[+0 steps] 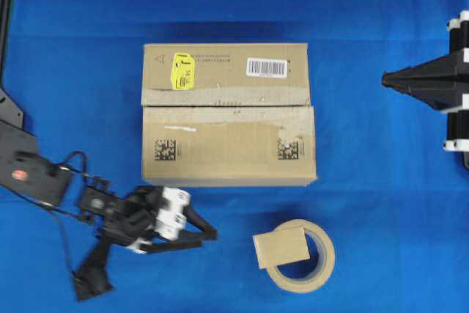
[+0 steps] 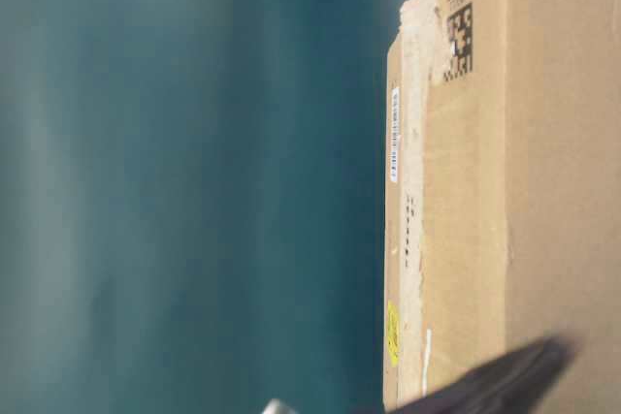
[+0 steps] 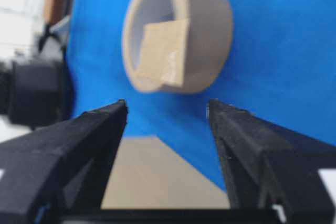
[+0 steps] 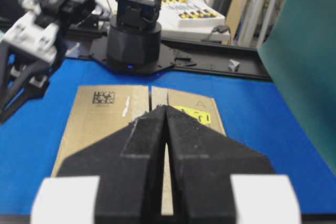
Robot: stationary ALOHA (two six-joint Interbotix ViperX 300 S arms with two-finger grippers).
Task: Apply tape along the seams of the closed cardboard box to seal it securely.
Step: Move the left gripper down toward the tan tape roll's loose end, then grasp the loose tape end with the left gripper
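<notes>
Nearest you in the overhead view, your left gripper (image 1: 209, 236) sits low over the blue table cover (image 1: 381, 181) with its black fingers (image 3: 94, 129) spread wide and nothing between them. Just beyond its tips lies the beige ring-shaped tape roll (image 1: 311, 269), flat on the cover. The small flat rectangular piece of tan-brown packing tape (image 1: 281, 247) rests across the roll's left rim, overhanging it; your left wrist view shows the same piece (image 3: 163, 53) draped over the roll's opening.

Further up the table stands the brown rectangular cardboard box (image 1: 227, 148), closed, well apart from the roll. Its thin dark seam (image 1: 227, 106) runs the length of the lid between the two flaps, edged with pale torn tape remnants. A yellow sticker (image 1: 182, 71) and a white barcode label (image 1: 267, 67) sit on the far flap.

Off to the right, your right gripper (image 1: 385, 78) hangs pinched shut and empty, pointing at the box.
</notes>
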